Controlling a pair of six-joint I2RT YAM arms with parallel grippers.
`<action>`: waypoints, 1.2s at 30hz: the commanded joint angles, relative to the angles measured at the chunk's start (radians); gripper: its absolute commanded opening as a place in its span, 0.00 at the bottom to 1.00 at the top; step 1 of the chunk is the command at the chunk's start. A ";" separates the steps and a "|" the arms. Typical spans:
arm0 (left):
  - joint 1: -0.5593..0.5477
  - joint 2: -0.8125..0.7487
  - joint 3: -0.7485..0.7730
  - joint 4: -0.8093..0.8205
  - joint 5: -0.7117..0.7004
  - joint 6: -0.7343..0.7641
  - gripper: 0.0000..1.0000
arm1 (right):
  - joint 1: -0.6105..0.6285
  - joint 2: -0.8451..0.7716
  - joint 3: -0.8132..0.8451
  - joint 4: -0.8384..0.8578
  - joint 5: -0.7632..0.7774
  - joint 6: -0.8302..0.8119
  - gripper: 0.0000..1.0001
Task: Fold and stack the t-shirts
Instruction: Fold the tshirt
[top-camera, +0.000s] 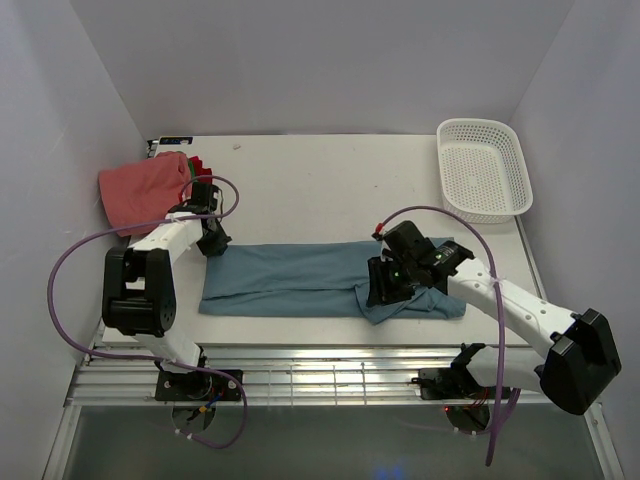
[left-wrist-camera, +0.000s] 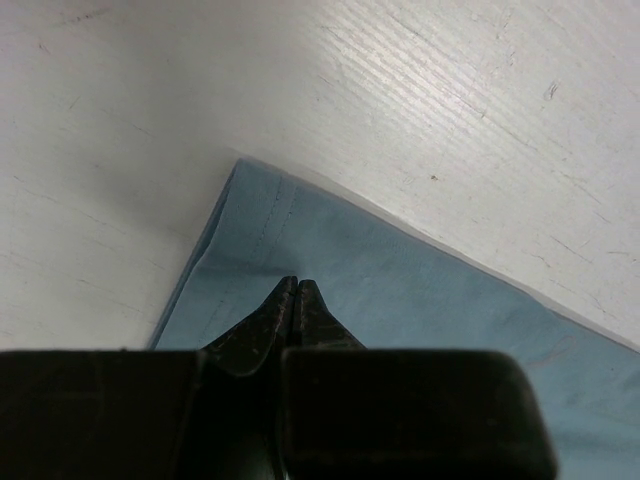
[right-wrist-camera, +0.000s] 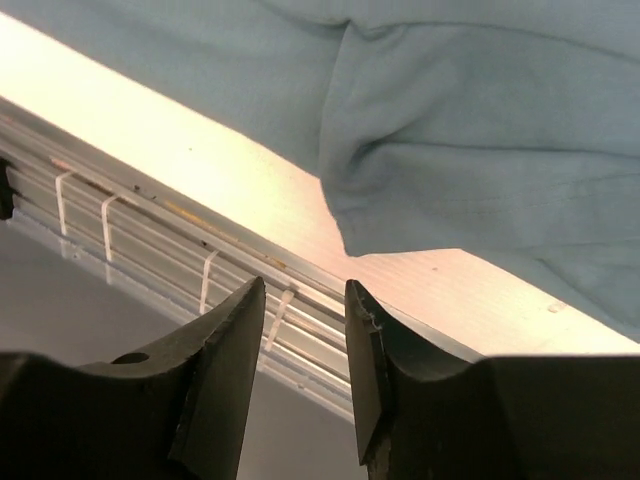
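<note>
Reference throughout: teal-blue shirt (top-camera: 290, 278), laid flat on the white table (top-camera: 310, 185) as a long band, its right end bunched into a lump.

Surroundings: beyond the shirt's left end, toward the far table corner, folded salmon-pink shirt (top-camera: 140, 188) with a bit of red shirt (top-camera: 203, 165) showing behind it. Beyond the shirt's right end, farther back, white mesh basket (top-camera: 485, 168), well apart. Along the shirt's near side, metal rail (right-wrist-camera: 150, 215) at the table edge.

Hard to see: thin green edge between the pink and red cloth, too small to identify. Part of the lump covered by the right wrist in the top view.

Hands: left gripper (top-camera: 213, 243) at the shirt's far-left corner, fingertips (left-wrist-camera: 285, 302) pressed together, tips at the cloth just inside the hem. Unclear whether any cloth is pinched. Right gripper (right-wrist-camera: 305, 290) over the shirt's near edge beside the lump, fingers apart, nothing between them, clear of the cloth.
</note>
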 joint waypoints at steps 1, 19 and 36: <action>0.002 -0.064 -0.005 0.007 0.008 -0.008 0.11 | 0.005 -0.022 0.094 -0.054 0.122 -0.011 0.44; 0.002 -0.107 -0.002 -0.007 0.011 0.026 0.14 | -0.168 0.267 0.096 -0.032 0.526 -0.051 0.44; 0.002 -0.040 0.011 -0.022 -0.090 0.034 0.17 | -0.520 0.484 0.312 0.103 0.545 -0.249 0.43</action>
